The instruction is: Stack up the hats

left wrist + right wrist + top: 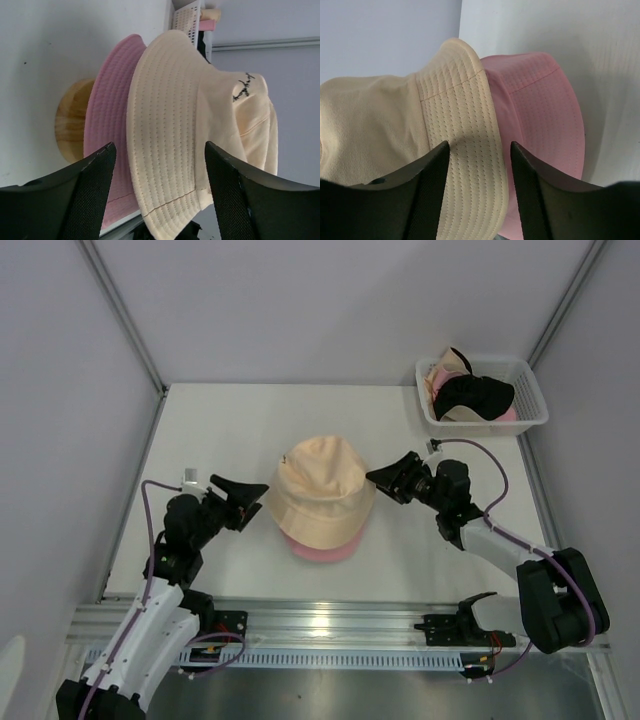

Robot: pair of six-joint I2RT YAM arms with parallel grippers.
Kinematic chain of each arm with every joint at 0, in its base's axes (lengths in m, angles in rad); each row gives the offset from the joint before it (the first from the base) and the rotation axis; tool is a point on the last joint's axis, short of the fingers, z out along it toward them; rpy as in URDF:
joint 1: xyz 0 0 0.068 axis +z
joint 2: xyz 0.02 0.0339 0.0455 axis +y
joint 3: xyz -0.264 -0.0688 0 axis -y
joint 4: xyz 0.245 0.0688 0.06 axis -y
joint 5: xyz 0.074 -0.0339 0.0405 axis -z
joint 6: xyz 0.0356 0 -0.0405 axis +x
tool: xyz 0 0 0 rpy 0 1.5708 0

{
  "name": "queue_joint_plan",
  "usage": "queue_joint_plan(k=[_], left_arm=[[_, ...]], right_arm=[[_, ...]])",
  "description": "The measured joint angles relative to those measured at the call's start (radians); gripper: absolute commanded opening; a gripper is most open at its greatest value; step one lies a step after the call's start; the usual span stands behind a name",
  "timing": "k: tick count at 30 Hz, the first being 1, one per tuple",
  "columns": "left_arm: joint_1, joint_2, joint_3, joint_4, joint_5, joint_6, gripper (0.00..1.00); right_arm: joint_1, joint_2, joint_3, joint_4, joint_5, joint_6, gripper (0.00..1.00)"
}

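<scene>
The peach hat (322,495) is being carried on the pink hat (320,552) at table centre, with the left gripper (258,496) at 9 o'clock being held open and the right gripper (376,478) at 3 o'clock being closed astride its brim; uneven closing is being judged likely to drag it askew.
</scene>
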State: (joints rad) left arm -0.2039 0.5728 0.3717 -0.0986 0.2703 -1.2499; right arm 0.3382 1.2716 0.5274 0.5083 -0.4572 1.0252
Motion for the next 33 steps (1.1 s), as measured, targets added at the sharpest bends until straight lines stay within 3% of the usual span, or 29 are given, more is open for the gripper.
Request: queue_joint_plan(k=[2, 6, 15, 17, 19, 23, 31, 33], left_arm=[[0.0, 0.012, 0.0, 0.034, 0.013, -0.007, 0.74], [0.001, 0.021, 0.0, 0.095, 0.031, -0.01, 0.74], [0.001, 0.047, 0.0, 0.115, 0.039, -0.014, 0.78], [0.001, 0.037, 0.0, 0.086, 0.021, -0.014, 0.77], [0.002, 0.025, -0.016, 0.076, 0.008, -0.014, 0.66], [0.002, 0.04, -0.044, 0.074, 0.004, -0.029, 0.63], [0.002, 0.112, -0.045, 0.082, 0.005, -0.034, 0.62], [0.002, 0.112, -0.049, 0.097, 0.007, -0.039, 0.55]], right_arm=[[0.004, 0.0, -0.002, 0.003, 0.001, 0.002, 0.39], [0.008, 0.0, -0.007, 0.006, 0.004, 0.006, 0.27], [0.022, 0.012, -0.007, 0.006, 0.006, 0.006, 0.36], [0.025, 0.012, -0.007, 0.006, 0.008, 0.006, 0.27], [0.028, 0.012, -0.007, 0.006, 0.008, 0.003, 0.17], [0.031, 0.013, -0.007, 0.005, 0.013, 0.003, 0.0], [0.034, 0.015, -0.011, 0.006, 0.023, 0.005, 0.0], [0.035, 0.015, -0.015, 0.007, 0.024, 0.005, 0.0]])
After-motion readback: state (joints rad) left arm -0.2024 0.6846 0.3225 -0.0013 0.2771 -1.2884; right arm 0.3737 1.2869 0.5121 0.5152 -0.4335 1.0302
